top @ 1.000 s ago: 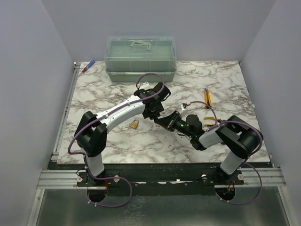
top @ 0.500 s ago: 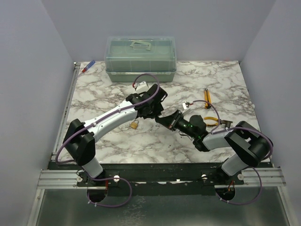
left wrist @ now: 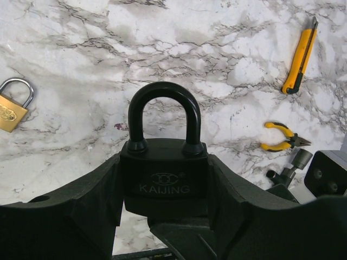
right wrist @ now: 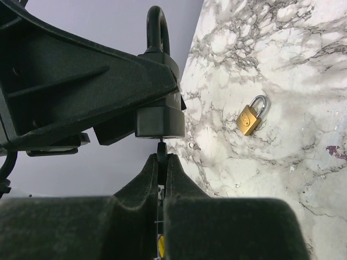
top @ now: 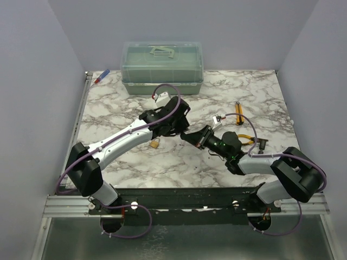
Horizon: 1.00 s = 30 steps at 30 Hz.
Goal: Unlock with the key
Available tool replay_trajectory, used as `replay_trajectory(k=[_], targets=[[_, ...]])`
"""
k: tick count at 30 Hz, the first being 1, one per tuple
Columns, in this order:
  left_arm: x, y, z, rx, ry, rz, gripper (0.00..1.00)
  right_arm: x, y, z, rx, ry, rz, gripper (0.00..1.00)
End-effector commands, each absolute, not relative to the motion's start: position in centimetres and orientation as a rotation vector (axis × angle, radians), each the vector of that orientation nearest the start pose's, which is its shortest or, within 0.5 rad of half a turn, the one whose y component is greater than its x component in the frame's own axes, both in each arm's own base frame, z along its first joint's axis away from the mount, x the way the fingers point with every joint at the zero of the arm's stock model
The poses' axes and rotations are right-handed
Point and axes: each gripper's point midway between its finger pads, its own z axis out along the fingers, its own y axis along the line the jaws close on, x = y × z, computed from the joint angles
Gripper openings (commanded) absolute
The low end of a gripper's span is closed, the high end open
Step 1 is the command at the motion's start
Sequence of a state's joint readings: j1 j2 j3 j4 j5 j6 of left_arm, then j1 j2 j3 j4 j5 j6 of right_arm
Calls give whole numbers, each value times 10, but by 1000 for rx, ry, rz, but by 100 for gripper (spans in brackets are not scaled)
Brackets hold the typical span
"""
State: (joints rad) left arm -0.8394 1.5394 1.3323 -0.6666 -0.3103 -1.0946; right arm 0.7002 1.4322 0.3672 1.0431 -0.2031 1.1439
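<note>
1. Where the right wrist view centres, the key (right wrist: 161,147) stands upright, pinched between the closed fingers of the right gripper (right wrist: 161,162), with its blade in the keyhole in the underside of the black padlock (right wrist: 160,122).
2. Its dark head shows edge-on; the blade is hidden.
3. The left gripper (left wrist: 164,187) clamps the padlock's body, shackle pointing up.

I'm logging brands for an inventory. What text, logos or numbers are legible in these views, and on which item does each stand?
"KAIJING": on the front of the black padlock, below a small emblem.
Brass padlock: an embossed mark on its face, too small to read.
No other text shows in any view.
</note>
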Motion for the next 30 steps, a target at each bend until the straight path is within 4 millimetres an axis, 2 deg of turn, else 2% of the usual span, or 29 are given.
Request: replay_trajectory(k=[1,7,16,30], targets=[[240,-330,200,-275,2506,-768,0,281,296,196,301,1698,1467,0],[239,-331,215,-254,2459,-817,0,285,294,203,311,1677,1458,0],[236,-331,239,-176,2360,-910,0,280,300,226,270,1606,1538,0],[227,-325,255,-124,2286,-981,0,276,306,241,239,1552,1613,0]])
